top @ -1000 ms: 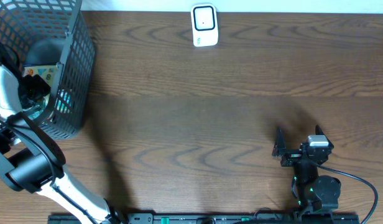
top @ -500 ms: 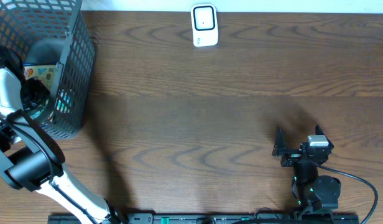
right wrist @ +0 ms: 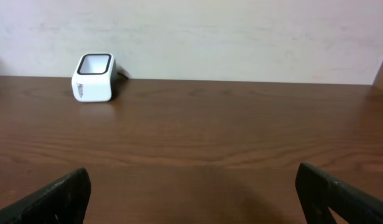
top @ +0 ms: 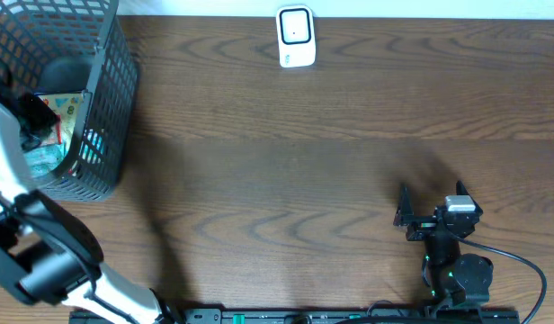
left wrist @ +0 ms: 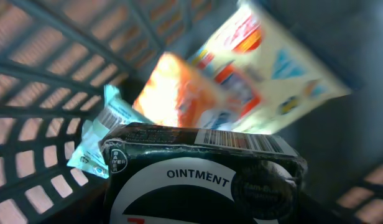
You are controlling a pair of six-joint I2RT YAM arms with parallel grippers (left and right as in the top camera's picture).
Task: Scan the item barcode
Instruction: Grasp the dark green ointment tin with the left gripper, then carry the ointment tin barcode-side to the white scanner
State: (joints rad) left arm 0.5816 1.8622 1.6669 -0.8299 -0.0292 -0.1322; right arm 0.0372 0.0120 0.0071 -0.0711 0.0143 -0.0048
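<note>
Here, the left gripper [top: 31,115] reaches down inside the wire basket [top: 111,99] at the left end of the table [top: 304,162]. The ointment box [left wrist: 204,180] fills the lower part of its wrist view. The claw is clamped on the box. The barcode [left wrist: 238,140] runs along the box's upper edge, facing the camera.

For a sound pick, the grip should fall on the box's broad faces and leave that printed edge bare. The lift should go straight up past the rim before any travel toward the scanner [top: 295,38], which stands at the far edge, well apart from the basket.

Behind the box lie an orange packet [left wrist: 179,93] and a cream packet [left wrist: 278,68], with a teal-and-white sachet [left wrist: 98,140] just beside it; any of them could snag or ride up. The basket's mesh wall stands between box and scanner. The right gripper [top: 431,205], jaws wide and holding nothing, rests near the front right, out of the likely path.
</note>
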